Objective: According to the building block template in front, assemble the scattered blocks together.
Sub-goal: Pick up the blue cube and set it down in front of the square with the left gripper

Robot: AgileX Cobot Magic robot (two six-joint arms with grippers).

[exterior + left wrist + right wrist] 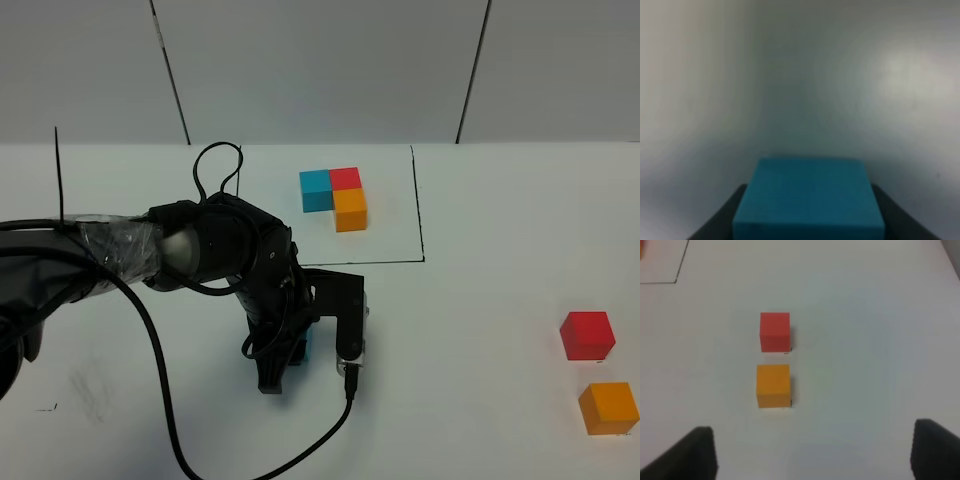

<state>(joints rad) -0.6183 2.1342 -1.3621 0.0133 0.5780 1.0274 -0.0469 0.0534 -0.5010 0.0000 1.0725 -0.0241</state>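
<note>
The template, a blue (316,190), red (345,179) and orange (350,211) cube joined in an L, sits inside a thin black frame (420,215) at the back middle. My left gripper (292,362) is down at the table in front of the frame, shut on the loose blue cube (307,345). The left wrist view shows that cube (808,200) between the dark fingers (720,222). The loose red cube (586,335) and orange cube (608,408) lie apart at the far right. My right gripper (815,457) is open and empty above the table short of them: red (775,331), orange (773,385).
The left arm with its black cable (160,340) stretches from the left edge across the table's front left. A corner of the black frame (677,275) shows in the right wrist view. The right arm is out of the exterior view.
</note>
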